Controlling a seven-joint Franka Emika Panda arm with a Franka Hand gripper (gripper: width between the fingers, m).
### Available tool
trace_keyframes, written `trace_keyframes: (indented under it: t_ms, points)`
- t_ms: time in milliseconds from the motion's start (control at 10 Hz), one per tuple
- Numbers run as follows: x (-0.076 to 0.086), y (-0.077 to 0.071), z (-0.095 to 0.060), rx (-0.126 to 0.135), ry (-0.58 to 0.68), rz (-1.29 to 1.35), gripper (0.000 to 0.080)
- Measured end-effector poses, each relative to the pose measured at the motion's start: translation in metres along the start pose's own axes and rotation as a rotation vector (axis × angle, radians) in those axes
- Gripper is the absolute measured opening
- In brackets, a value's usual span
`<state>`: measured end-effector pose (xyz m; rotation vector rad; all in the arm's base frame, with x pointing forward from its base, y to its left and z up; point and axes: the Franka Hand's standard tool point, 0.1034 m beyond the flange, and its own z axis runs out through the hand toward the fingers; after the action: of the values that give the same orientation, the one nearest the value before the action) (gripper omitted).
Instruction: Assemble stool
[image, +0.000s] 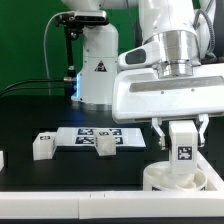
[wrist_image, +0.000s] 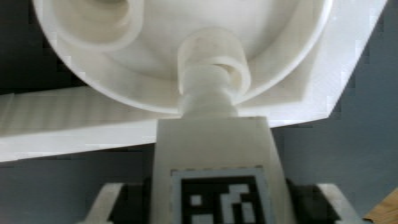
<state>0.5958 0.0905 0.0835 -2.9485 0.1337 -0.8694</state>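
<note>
Your jaws are clamped shut on a short chunky white plastic leg (image: 183, 150) with a black-and-white square tag, held tilted at the exterior view's right. Directly under it, the round white plastic disc seat (image: 172, 178) sits on the black surface (image: 40, 172).

Key relation: the leg's long axis runs at a tilt, down from the jaws into the seat. In the wrist view the leg's narrow tip (wrist_image: 221, 68) meets a socket inside the seat's rim. Whether it is only touching or partly seated, can't tell; the view is too close and blurred.

My read: you're on leg insertion. The next move needs that axis in line with the socket while you press or twist down.

A spare white leg (image: 43, 146) lies just beside the marker board (image: 80, 132), another white leg (image: 104, 145) at that board's near edge. Both are well apart from the jaws, toward the exterior view's left.
</note>
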Motion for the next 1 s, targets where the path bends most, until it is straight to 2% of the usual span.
trace_keyframes:
  t_ms: [300,500,1000]
  points:
    - [-0.001,-0.006,0.003,0.006,-0.002,-0.006,0.0333]
    - [-0.010,-0.006,0.009,0.004,-0.017,-0.009,0.0333]
    - [-0.019,-0.012,0.014,0.003,-0.021,-0.015,0.0333]
